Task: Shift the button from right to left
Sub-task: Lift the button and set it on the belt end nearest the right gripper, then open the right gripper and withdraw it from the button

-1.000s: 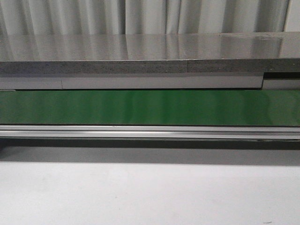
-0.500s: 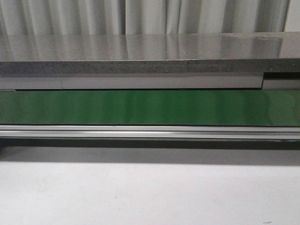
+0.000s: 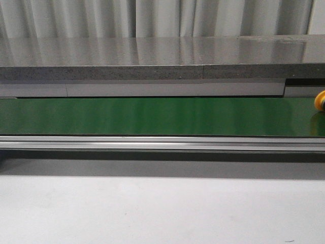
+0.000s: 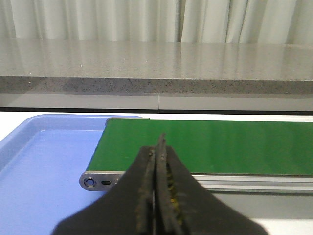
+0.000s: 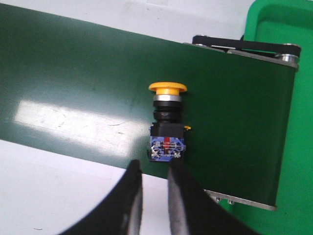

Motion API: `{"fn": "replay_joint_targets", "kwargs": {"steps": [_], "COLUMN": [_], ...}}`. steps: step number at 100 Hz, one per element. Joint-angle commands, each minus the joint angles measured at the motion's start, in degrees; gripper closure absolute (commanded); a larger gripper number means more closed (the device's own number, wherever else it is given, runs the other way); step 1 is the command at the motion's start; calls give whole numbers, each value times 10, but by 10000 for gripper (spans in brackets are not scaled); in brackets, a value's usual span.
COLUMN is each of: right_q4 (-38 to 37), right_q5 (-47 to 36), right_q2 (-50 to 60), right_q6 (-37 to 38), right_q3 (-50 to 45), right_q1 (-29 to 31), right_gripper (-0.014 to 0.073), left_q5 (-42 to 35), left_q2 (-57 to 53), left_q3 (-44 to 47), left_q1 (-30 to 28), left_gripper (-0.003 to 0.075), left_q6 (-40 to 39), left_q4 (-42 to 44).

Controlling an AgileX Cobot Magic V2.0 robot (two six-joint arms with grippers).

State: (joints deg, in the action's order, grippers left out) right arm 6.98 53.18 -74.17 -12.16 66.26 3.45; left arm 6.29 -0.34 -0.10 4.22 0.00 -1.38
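Observation:
The button (image 5: 167, 125) lies on its side on the green conveyor belt (image 5: 73, 88), with a yellow mushroom cap, a black body and a red-blue label at its base. My right gripper (image 5: 154, 169) is open and empty, its fingertips just short of the label end. In the front view only the yellow cap (image 3: 320, 100) shows at the far right edge of the belt (image 3: 152, 116). My left gripper (image 4: 159, 147) is shut and empty, hovering near the belt's left end (image 4: 195, 142).
A blue tray (image 4: 44, 166) sits beside the belt's left end. A green bin (image 5: 288, 29) stands past the belt's right end roller (image 5: 244, 46). A grey stone counter (image 3: 152, 61) runs behind the belt, with white table surface (image 3: 152, 208) in front.
The button's yellow cap has come into the front view at the far right edge of the belt; before, the belt showed nothing on it.

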Motion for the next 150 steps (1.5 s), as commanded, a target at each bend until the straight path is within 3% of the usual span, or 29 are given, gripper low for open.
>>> {"fn": "replay_joint_targets", "kwargs": {"steps": [1,10,45,105,150], "right_q4": [-10,-17,-118,-70,-70], "right_q5": [-35,-67,-177,-464,-493], "right_q2": [37,61,181,452,614], "right_q6": [2,32,118,118,118], "right_q3": [-4,-36,-175,-455,-563], "right_q1": [-10,-14,-14,-14,-14], "right_gripper": [594,666,661,661,661], "left_q5": [-42,-42,-42,-42,-42], "left_q2": [-18,-18,-18,-18,-18], "left_q3": [26,26,26,26,26], "left_q1": [-1,-1,-1,-1,-1], "left_gripper": [741,741,741,741,741], "left_q6": [0,0,0,0,0], "left_q4": [-4,-4,-4,-4,-4]}}
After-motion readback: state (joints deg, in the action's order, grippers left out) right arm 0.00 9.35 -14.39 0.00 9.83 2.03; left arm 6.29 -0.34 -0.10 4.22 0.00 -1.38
